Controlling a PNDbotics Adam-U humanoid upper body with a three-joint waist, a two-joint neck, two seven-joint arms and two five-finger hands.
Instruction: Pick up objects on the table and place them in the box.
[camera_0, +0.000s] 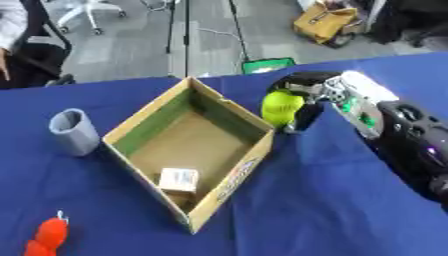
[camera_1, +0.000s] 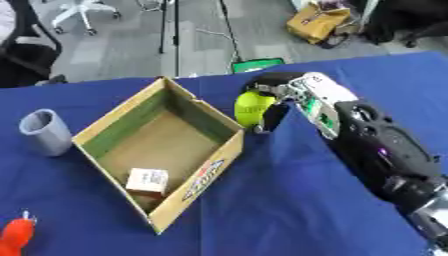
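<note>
An open cardboard box (camera_0: 229, 182) lies askew in the middle of the blue table, with a small pale carton (camera_0: 178, 180) inside near its front corner. My right hand (camera_0: 308, 92) comes in from the right and is shut on a yellow-green ball (camera_0: 282, 107), holding it just beyond the box's right wall, above the cloth. A grey cup (camera_0: 74, 131) stands upright left of the box. An orange-red object (camera_0: 48, 237) lies at the table's front left. My left hand shows in no view.
The blue table (camera_0: 315, 210) has bare cloth in front and to the right of the box. Beyond its far edge are a floor, tripod legs, a green item (camera_0: 268, 65) and a yellow bag (camera_0: 325, 21). A person's sleeve shows far left.
</note>
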